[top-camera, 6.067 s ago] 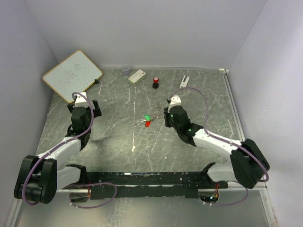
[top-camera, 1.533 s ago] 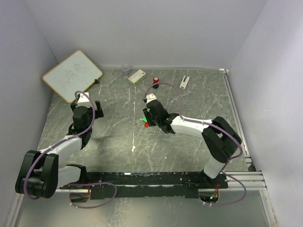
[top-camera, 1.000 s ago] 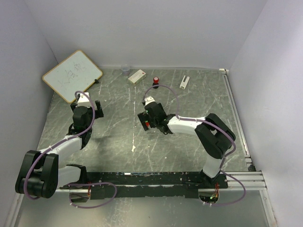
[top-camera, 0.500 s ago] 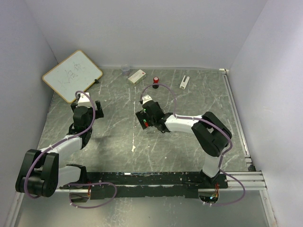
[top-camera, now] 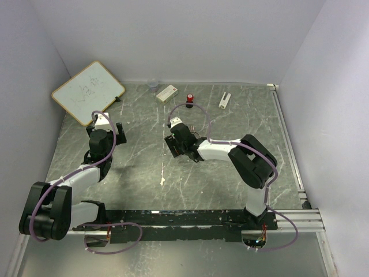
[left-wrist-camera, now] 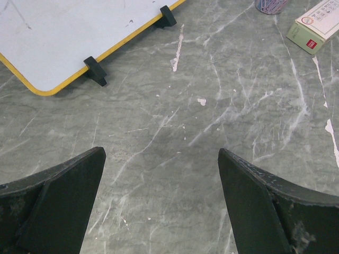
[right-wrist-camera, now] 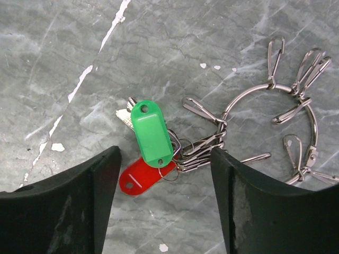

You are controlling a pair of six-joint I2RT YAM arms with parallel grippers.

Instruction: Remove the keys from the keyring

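Observation:
In the right wrist view the keys lie on the grey marble table. One has a green plastic head [right-wrist-camera: 152, 133], lying over one with a red head [right-wrist-camera: 139, 180], and a short silver blade [right-wrist-camera: 124, 117] shows beside the green one. They hang by small rings and clips on the keyring [right-wrist-camera: 249, 92], a thin silver loop with several clips, to their right. My right gripper [right-wrist-camera: 164, 153] is open and empty, with its fingers either side of the keys and just above them. In the top view it [top-camera: 177, 144] hides the keys. My left gripper [left-wrist-camera: 161, 153] is open and empty over bare table at the left [top-camera: 106, 130].
A whiteboard [top-camera: 87, 92] leans at the back left. At the back of the table stand a small cup [top-camera: 153, 85], a white box [top-camera: 166, 93], a black cylinder with a red cap [top-camera: 189, 99] and a white piece [top-camera: 224, 100]. Walls enclose the table.
My right gripper has moved left and a little back across the table, and is now open over the keys. The left arm has moved only slightly.

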